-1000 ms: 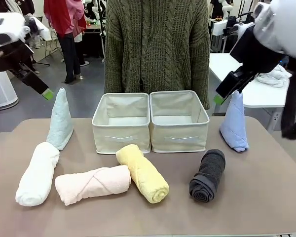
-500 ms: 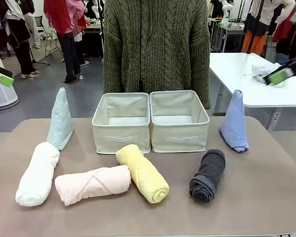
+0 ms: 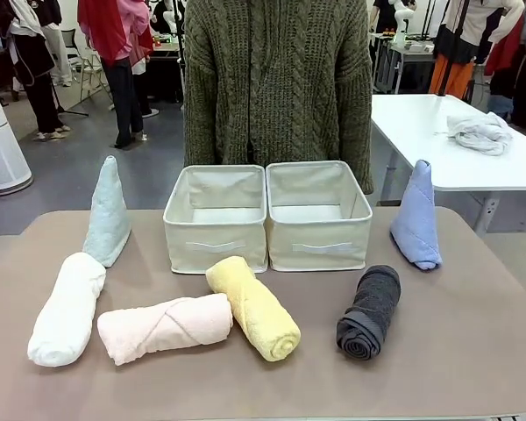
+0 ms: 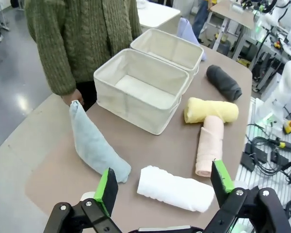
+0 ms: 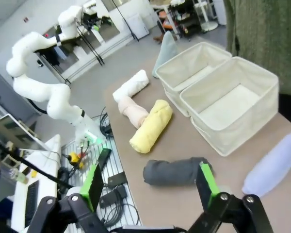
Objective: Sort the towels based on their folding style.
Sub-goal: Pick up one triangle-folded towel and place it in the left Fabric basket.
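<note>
Left end effector spread wide, framing white roll, per wrist view.

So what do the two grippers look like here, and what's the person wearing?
The left gripper and right gripper: both black, two-fingered, with bright green pads and silver bolts at the joints. The left arm is glossy white with rounded segments. The person wears an olive-green cable-knit sweater.

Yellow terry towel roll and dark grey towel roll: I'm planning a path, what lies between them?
Nothing: the front view shows bare tabletop between the yellow towel roll and the dark grey towel roll.
</note>
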You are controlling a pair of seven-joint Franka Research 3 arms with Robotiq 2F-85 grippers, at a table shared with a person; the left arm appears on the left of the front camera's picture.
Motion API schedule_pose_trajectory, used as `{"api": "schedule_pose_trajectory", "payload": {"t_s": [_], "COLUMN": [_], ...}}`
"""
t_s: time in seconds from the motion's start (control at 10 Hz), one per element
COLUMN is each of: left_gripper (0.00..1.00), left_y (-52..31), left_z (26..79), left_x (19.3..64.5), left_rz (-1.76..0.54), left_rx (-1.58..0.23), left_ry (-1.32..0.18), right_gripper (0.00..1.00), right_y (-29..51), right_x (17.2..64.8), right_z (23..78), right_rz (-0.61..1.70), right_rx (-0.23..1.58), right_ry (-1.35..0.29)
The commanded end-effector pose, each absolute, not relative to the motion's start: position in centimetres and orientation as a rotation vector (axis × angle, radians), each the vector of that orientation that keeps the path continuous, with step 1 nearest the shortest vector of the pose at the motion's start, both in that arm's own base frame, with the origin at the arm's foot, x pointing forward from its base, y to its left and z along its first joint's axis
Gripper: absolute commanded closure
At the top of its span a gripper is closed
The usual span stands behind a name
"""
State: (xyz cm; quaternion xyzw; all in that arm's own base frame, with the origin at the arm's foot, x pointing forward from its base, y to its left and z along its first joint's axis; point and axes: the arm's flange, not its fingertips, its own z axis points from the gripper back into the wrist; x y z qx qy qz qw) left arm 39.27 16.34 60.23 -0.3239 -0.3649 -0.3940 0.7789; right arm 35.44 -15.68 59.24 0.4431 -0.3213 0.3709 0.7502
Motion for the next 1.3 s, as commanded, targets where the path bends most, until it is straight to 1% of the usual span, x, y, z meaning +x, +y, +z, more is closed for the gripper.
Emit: {"api": "schedule_pose_trajectory", "payload": {"t_s": [0.0,0.3,0.7,0.8,0.9,1.2], "left_gripper": [0.00,0.00,0.00,0.00,0.00,0.00], "left_y": [18.1,19.8,21.6,20.9,20.9,20.9], "left_z": [61.6,61.9,61.5,61.2,61.2,61.2], "left_x": [39.0,37.9,37.0,37.0,37.0,37.0], "left_rz": [-0.888,-0.897,-0.898,-0.883,-0.883,-0.883], "left_rx": [-0.694,-0.696,-0.745,-0.713,-0.713,-0.713], "left_ry": [-0.796,-0.800,-0.818,-0.790,-0.790,-0.790], "right_gripper": [0.00,0.00,0.00,0.00,0.00,0.00], "right_y": [-15.7,-16.8,-17.9,-17.7,-18.3,-18.3], "right_x": [34.8,32.9,31.0,31.2,31.2,31.2], "right_z": [59.5,60.2,60.7,60.7,61.1,61.1], "right_rz": [0.843,0.843,0.846,0.839,0.832,0.832], "right_rx": [0.972,0.941,0.942,0.941,0.918,0.918], "right_ry": [-0.737,-0.781,-0.825,-0.840,-0.785,-0.785]}}
